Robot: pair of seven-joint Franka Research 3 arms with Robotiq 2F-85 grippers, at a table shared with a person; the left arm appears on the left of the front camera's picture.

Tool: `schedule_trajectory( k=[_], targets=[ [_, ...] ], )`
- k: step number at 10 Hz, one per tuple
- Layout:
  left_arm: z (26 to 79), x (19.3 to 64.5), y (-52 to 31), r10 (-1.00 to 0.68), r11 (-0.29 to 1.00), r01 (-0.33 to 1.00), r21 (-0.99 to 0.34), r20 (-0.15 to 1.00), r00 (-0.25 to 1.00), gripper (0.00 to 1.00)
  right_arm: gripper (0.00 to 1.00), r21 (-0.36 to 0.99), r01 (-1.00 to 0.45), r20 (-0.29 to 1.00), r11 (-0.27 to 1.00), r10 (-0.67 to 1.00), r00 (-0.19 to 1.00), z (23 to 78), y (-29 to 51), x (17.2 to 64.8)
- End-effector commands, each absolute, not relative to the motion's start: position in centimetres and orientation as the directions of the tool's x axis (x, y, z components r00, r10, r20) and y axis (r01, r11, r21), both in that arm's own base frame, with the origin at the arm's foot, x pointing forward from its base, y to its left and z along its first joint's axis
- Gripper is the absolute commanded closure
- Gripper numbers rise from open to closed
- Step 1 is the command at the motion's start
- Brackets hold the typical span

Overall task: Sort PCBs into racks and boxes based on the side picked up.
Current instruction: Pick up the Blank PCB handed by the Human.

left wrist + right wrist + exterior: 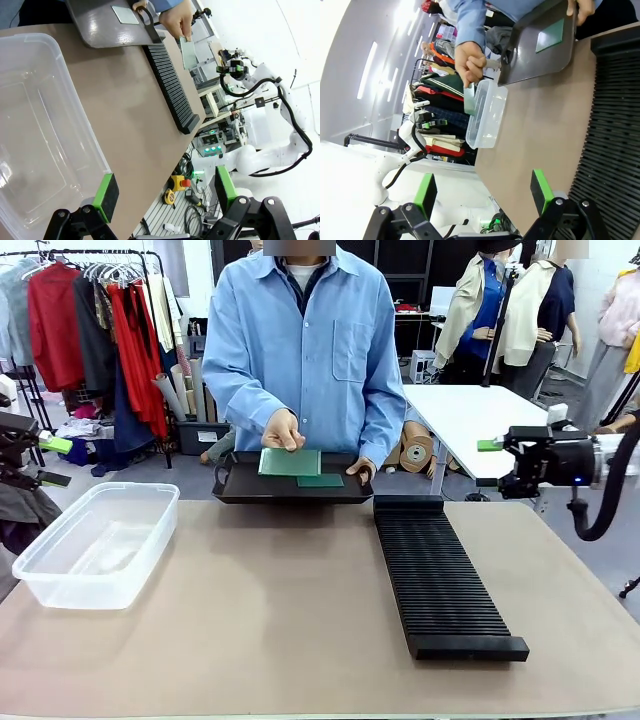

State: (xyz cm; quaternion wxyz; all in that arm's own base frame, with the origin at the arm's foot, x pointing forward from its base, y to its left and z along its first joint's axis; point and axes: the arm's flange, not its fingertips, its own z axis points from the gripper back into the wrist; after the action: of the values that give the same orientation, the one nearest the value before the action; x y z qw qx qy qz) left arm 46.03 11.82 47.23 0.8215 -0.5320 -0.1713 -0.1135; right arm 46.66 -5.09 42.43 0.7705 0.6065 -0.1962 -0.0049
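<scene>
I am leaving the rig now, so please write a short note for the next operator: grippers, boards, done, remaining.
Left gripper: open, empty, by the clear tub.
Right gripper: open, empty, near the slotted rack.
Person's hand holds one PCB up by the black tray; a second PCB lies on the tray.
Done: nothing sorted; tub and rack hold no boards.
Left: receive and sort both PCBs.

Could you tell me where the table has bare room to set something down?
Widest: the tabletop between the clear tub and the slotted rack, nearer than the black tray. A narrower strip lies right of the rack. Crowded: the tray, with one PCB on it and a hand holding a second PCB.
</scene>
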Motion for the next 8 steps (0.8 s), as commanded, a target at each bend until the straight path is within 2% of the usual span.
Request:
schedule_trajectory(
  k=[1,2,8],
  targets=[
    [47.3,45.9,11.8,-0.006,0.414,0.370,-0.832,0.403,0.915,0.00,0.00,0.939,-0.245,0.303,0.242,-0.238,0.923,42.0,-3.7,48.9],
    [47.3,45.9,11.8,-0.006,0.414,0.370,-0.832,0.403,0.915,0.00,0.00,0.945,-0.262,0.301,0.194,-0.205,0.931,41.7,-3.2,49.8],
    [47.3,45.9,11.8,-0.006,0.414,0.370,-0.832,0.403,0.915,0.00,0.00,0.945,-0.291,0.303,0.148,-0.070,0.950,39.8,1.4,55.4]
  ],
)
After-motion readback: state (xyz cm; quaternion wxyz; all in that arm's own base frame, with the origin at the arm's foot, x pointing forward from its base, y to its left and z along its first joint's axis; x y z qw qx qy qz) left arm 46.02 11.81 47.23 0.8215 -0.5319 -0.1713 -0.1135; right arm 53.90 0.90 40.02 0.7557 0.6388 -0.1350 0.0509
